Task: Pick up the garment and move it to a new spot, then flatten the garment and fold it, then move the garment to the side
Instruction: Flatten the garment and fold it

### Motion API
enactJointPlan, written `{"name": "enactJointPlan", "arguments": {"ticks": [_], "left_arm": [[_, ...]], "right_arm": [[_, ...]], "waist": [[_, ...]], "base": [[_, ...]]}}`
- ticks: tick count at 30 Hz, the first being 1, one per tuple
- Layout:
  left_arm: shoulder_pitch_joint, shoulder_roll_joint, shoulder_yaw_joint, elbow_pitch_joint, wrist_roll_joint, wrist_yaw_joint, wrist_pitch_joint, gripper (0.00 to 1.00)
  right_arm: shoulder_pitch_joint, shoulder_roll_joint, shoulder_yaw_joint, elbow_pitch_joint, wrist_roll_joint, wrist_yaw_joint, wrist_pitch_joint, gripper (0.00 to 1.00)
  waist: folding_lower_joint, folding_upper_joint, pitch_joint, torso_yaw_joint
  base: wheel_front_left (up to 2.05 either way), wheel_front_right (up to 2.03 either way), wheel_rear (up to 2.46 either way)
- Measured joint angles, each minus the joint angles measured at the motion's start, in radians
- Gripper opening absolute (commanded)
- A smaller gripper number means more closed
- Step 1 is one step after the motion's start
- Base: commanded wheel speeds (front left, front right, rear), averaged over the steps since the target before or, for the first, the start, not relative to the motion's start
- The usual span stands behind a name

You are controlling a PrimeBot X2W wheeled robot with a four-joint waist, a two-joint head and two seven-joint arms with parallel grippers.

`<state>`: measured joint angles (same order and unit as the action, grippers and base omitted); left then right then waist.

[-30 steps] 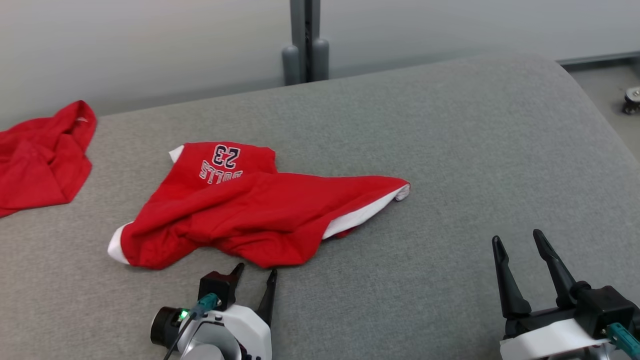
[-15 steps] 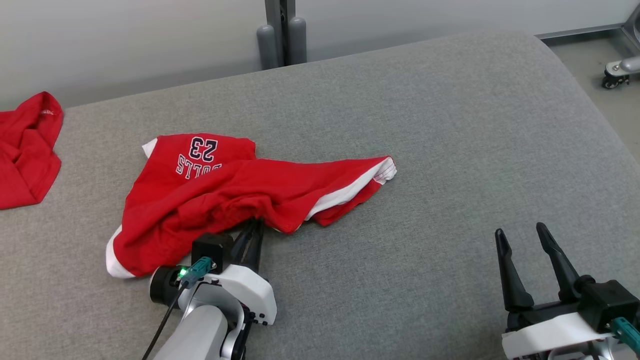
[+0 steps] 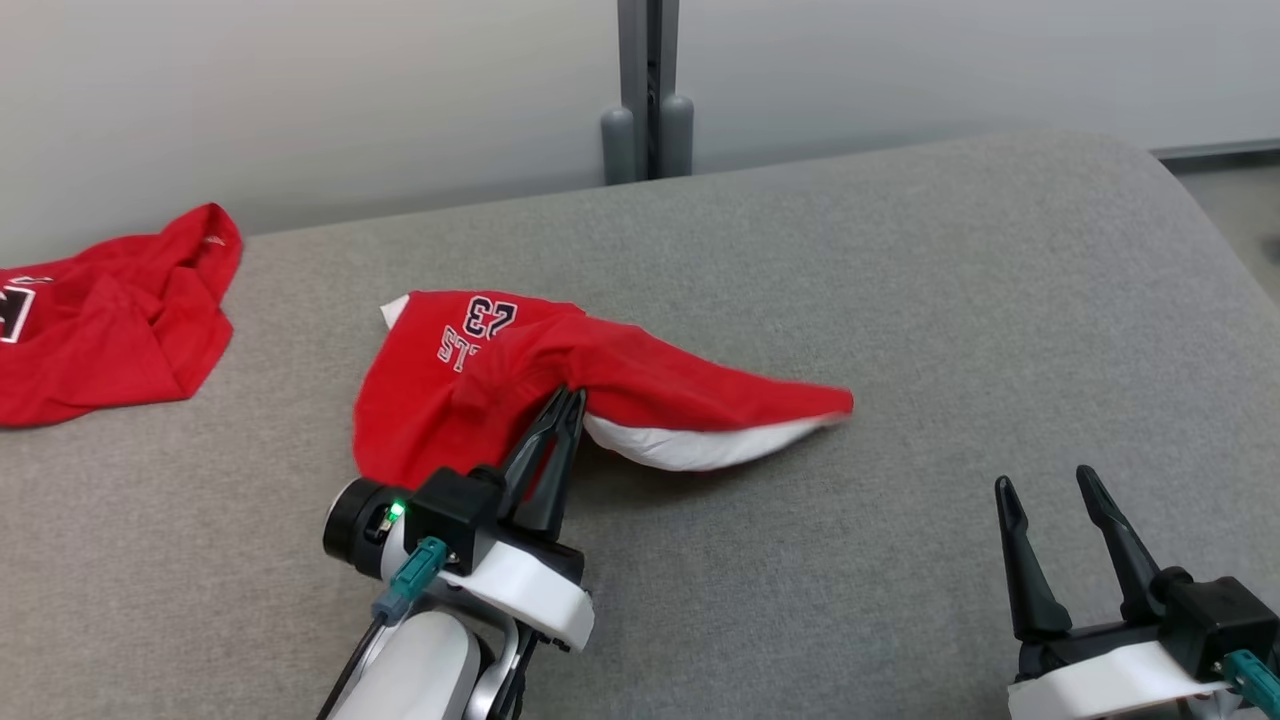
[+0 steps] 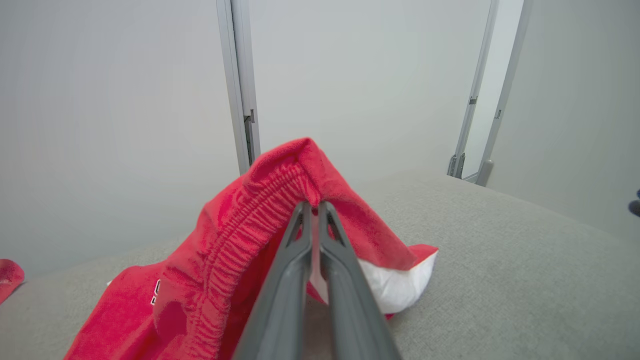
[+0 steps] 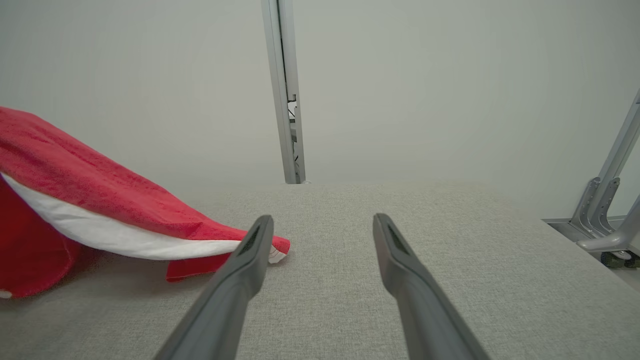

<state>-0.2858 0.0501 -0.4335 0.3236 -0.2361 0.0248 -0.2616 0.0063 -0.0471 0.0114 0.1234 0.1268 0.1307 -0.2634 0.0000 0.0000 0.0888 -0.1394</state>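
The garment (image 3: 470, 385) is a pair of red shorts with white trim and a "23" print, lying crumpled on the grey padded surface (image 3: 900, 300). My left gripper (image 3: 572, 398) is shut on its elastic waistband (image 4: 260, 210) and holds that edge lifted in a peak, while the rest trails down to the surface. The white-edged leg (image 5: 125, 235) stretches toward the right. My right gripper (image 3: 1045, 485) stands open at the lower right, apart from the cloth, with nothing between its fingers (image 5: 250, 260).
A second red garment (image 3: 110, 320) lies crumpled at the far left of the surface. A grey post (image 3: 648, 90) stands against the pale wall behind. The surface's rounded right edge drops to the floor, where a metal frame (image 5: 607, 220) stands.
My left gripper moved forward into the shorts, shut on the waistband and raised it. The cloth bunched up and its right leg lifted. The head camera shifted; the right gripper stayed open.
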Motion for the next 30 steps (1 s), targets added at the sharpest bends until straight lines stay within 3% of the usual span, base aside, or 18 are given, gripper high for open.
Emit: {"name": "enactJointPlan", "arguments": {"ticks": [7, 14, 21, 30], "left_arm": [[0.015, 0.012, -0.02, -0.163, 0.046, -0.011, 0.008, 0.0], [0.05, 0.063, 0.004, -0.21, 0.046, 0.026, 0.154, 0.0], [0.053, 0.107, 0.08, -0.071, 0.022, 0.064, 0.154, 0.0], [-0.086, 0.113, 0.14, 0.278, -0.017, 0.073, 0.124, 0.0]], "right_arm": [[0.026, 0.0, -0.005, 0.011, 0.0, 0.0, 0.0, 1.0], [0.038, 0.0, -0.006, 0.01, -0.001, 0.0, 0.0, 1.0], [0.034, 0.0, 0.014, 0.006, 0.002, 0.0, 0.0, 1.0], [0.006, 0.0, 0.058, 0.01, 0.002, 0.0, 0.0, 1.0]], "waist": [[0.0, 0.0, -0.058, 0.023], [0.0, 0.0, -0.076, 0.023], [0.0, 0.0, -0.056, 0.006], [0.0, 0.0, -0.007, -0.054]], "base": [[0.0, 0.0, 0.0], [0.0, 0.0, 0.0], [0.0, 0.0, 0.0], [0.0, 0.0, 0.0]]}}
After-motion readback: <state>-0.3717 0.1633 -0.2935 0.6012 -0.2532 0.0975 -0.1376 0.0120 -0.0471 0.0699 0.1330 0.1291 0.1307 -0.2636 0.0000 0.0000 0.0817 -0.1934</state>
